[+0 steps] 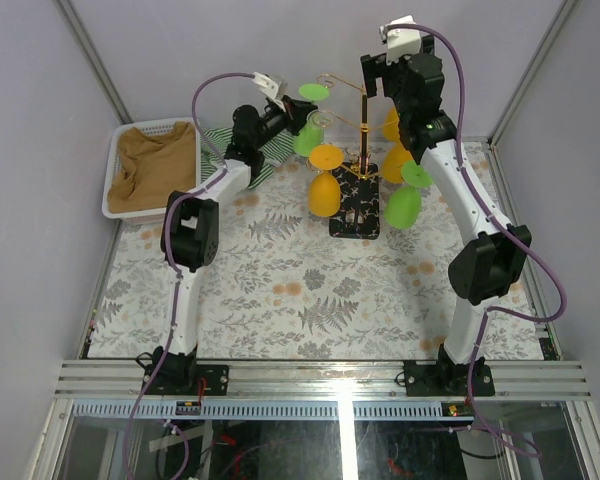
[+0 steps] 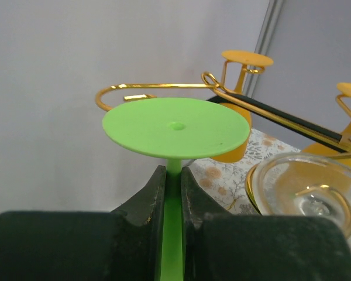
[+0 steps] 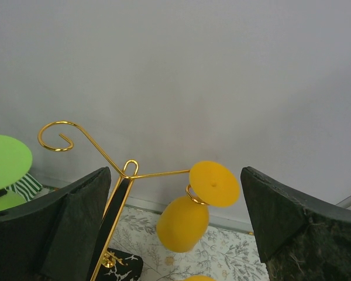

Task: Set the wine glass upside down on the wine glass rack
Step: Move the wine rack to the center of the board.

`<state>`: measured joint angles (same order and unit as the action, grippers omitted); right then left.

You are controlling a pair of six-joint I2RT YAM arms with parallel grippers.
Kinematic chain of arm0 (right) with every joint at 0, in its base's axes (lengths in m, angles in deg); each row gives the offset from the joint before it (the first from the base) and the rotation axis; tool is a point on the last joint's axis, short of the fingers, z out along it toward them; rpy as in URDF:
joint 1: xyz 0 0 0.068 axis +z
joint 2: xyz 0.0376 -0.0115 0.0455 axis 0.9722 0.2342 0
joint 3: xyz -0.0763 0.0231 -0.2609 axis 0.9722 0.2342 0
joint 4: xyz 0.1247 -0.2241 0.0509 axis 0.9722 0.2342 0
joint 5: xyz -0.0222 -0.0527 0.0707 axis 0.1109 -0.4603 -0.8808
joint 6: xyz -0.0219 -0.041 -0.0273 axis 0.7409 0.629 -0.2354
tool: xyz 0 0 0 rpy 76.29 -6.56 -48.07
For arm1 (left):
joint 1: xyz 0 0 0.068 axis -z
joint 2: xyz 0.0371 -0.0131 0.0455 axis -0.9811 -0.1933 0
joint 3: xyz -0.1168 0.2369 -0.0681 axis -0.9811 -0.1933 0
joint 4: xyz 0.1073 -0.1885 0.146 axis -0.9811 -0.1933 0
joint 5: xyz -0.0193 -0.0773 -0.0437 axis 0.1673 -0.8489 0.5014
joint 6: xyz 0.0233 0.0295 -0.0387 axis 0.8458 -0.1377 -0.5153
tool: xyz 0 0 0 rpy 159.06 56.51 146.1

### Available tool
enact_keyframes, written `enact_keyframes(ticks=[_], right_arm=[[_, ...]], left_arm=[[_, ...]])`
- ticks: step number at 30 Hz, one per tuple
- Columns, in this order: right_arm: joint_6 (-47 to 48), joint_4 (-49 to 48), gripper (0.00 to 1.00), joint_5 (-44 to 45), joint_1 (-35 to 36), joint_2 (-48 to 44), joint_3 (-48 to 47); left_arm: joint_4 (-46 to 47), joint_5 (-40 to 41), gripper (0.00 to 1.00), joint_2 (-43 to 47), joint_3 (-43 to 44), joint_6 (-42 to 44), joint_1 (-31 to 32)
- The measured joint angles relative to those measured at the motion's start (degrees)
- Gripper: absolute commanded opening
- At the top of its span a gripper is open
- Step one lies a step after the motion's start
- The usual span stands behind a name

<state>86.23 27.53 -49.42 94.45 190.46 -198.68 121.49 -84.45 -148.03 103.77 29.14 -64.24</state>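
I hold a green wine glass upside down at the rack's upper left, its flat foot on top. My left gripper is shut on its stem, just under the foot. The wine glass rack is a gold post with curled arms on a black patterned base. One empty curled arm runs right behind the green foot. My right gripper stands open at the top of the post, with nothing between its fingers. An orange glass hangs on the arm ahead of it.
Orange glasses, another green glass and a clear glass hang upside down on the rack. A white basket with brown cloth stands at the far left, a striped cloth beside it. Walls close in behind the rack.
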Motion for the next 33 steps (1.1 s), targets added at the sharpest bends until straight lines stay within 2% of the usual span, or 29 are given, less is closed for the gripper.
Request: enact_keyframes(ticks=[9, 20, 26, 33], right_arm=[[1.6, -2.6, 0.99, 0.0, 0.0, 0.0, 1.6], [1.2, -2.3, 0.99, 0.5, 0.0, 0.0, 2.1], [-0.2, -1.3, 0.99, 1.2, 0.0, -1.1, 3.1], [-1.2, 0.5, 0.99, -1.8, -0.1, -9.8, 9.4]], left_arm=[[3.3, -0.1, 0.0, -4.7, 0.4, -0.5, 1.2], [4.0, 3.5, 0.0, -4.9, 0.5, 0.5, 1.2], [3.0, 8.8, 0.0, 1.5, -6.9, 2.2, 0.5], [2.4, 14.4, 0.0, 12.4, -16.2, 3.6, -2.4]])
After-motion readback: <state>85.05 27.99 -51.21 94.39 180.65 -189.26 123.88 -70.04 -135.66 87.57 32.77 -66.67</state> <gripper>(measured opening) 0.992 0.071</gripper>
